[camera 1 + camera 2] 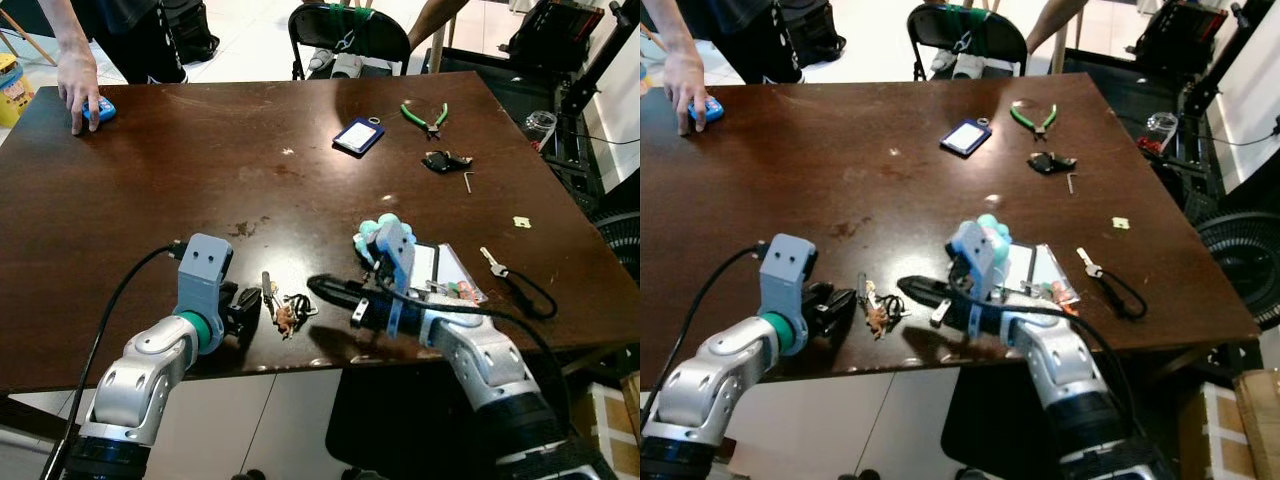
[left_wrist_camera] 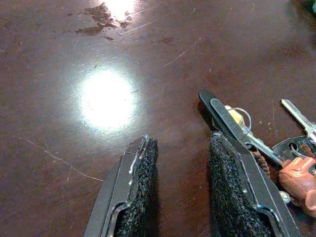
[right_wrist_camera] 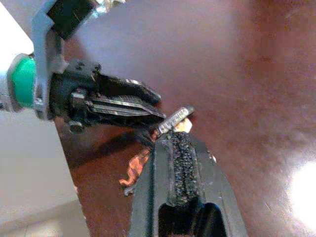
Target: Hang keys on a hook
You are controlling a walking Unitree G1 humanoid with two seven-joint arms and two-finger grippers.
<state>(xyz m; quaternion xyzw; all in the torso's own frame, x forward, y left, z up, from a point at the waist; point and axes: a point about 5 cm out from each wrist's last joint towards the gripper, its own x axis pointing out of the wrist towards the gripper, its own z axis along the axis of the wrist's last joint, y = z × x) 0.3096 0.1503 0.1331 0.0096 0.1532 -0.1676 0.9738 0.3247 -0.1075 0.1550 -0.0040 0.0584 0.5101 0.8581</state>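
A bunch of keys (image 1: 287,310) with an orange-brown fob lies on the dark wooden table (image 1: 200,170) near its front edge. My left gripper (image 1: 256,303) is held low over the table just left of the bunch. In the left wrist view it is open (image 2: 182,143), with bare table in the gap and the keys (image 2: 261,145) beside one finger. My right gripper (image 1: 314,286) reaches in from the right, shut, its tip (image 3: 180,136) just short of a silver key (image 3: 175,119). The left gripper (image 3: 160,107) faces it across the bunch.
A person's hand (image 1: 78,95) rests on a blue object (image 1: 102,108) at the far left corner. Green pliers (image 1: 425,118), a blue card holder (image 1: 358,135), a black fob (image 1: 443,160) and a key on a black cord (image 1: 505,272) lie to the right. A chair (image 1: 350,35) stands behind the table.
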